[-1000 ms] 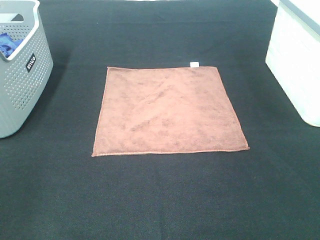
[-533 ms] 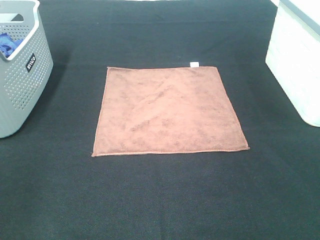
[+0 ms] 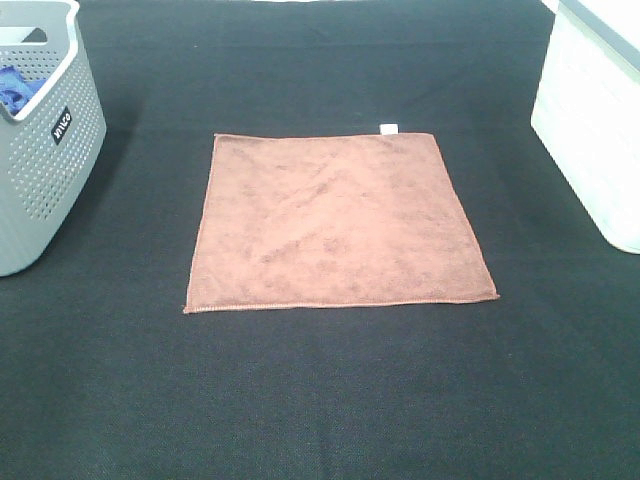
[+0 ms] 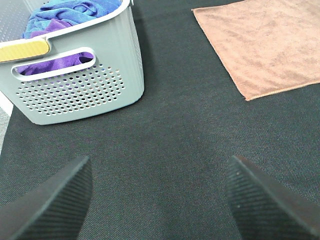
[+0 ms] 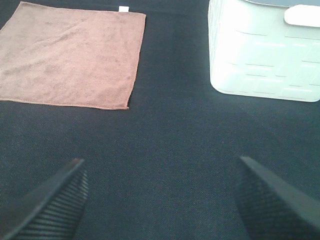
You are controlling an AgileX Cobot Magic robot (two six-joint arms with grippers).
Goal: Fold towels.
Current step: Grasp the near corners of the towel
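Note:
A reddish-brown square towel [image 3: 335,222] lies flat and unfolded on the black table, with a small white tag [image 3: 388,127] at its far right corner. It also shows in the left wrist view [image 4: 265,45] and in the right wrist view [image 5: 70,55]. Neither arm shows in the exterior high view. My left gripper [image 4: 160,200] is open and empty above the black cloth, short of the towel's near left corner. My right gripper [image 5: 160,200] is open and empty, short of the towel's near right corner.
A grey perforated basket [image 3: 40,150] stands at the left edge, holding blue and purple cloths [image 4: 70,15]. A white basket [image 3: 595,120] stands at the right edge and shows in the right wrist view [image 5: 265,55]. The black table cover [image 3: 320,400] spans the whole surface.

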